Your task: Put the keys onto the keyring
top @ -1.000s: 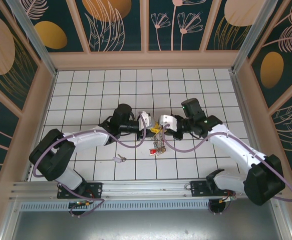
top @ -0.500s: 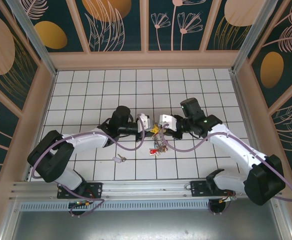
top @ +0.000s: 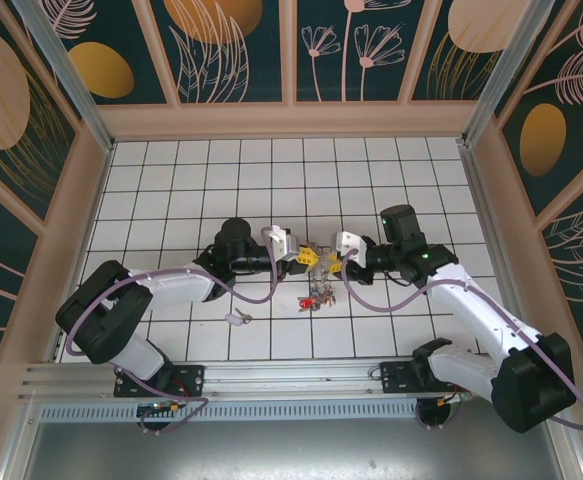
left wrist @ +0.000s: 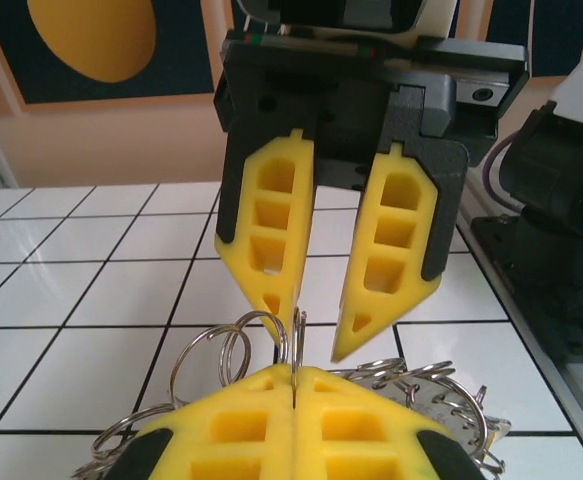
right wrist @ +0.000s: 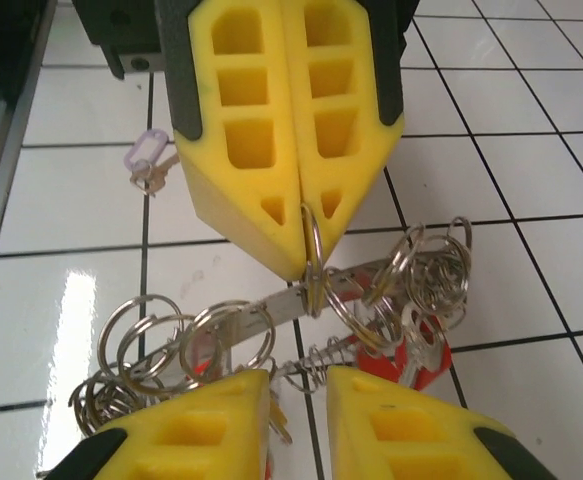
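Keys too small to count, top cam.

Polished metal rings and keys, some with red plastic tags, gleam on glossy white tiles; the fingers are matt yellow plastic in black housings.

Two robot arms with glossy white shells and rounded black joints. The left arm and the right arm each stand on a black base plate bolted at the silver metal rail. A thin lilac cable loops along each arm, away from the rail. A small green light glows on a black joint of the right arm. Farthest from the rail, the left gripper and the right gripper have black housings and bright yellow wedge-shaped fingers with rectangular cut-outs.
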Available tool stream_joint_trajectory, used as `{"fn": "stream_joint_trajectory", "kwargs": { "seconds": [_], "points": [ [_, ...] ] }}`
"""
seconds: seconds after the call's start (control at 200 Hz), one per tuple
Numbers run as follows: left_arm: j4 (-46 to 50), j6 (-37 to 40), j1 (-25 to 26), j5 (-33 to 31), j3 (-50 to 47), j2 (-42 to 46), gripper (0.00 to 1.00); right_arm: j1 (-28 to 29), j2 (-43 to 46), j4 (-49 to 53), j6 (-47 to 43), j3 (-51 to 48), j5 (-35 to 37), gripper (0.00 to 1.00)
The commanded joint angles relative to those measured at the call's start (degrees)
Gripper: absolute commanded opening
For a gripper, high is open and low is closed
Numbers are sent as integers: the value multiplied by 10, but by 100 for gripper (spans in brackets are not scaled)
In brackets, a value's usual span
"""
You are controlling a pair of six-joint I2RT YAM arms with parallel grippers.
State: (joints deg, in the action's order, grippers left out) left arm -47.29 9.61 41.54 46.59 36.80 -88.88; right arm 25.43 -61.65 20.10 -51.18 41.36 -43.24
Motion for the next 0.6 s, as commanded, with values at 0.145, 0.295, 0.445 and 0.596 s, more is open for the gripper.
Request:
{"fn": "stream_joint_trajectory", "kwargs": {
  "seconds": [0.145, 0.295, 0.445, 0.596],
  "points": [
    [-60, -17, 1, 38, 1, -7, 0, -7, 15, -82, 27, -16, -61, 22],
    [-58, -15, 1, 37, 1, -8, 0, -7, 12, -88, 28, -13, -69, 18],
    [-65, -19, 1, 36, 2, -13, 0, -7, 8, -91, 33, -13, -79, 17],
    [-72, -23, 1, 29, 1, -16, 0, -4, 1, -99, 38, -12, -92, 17]
  ]
}}
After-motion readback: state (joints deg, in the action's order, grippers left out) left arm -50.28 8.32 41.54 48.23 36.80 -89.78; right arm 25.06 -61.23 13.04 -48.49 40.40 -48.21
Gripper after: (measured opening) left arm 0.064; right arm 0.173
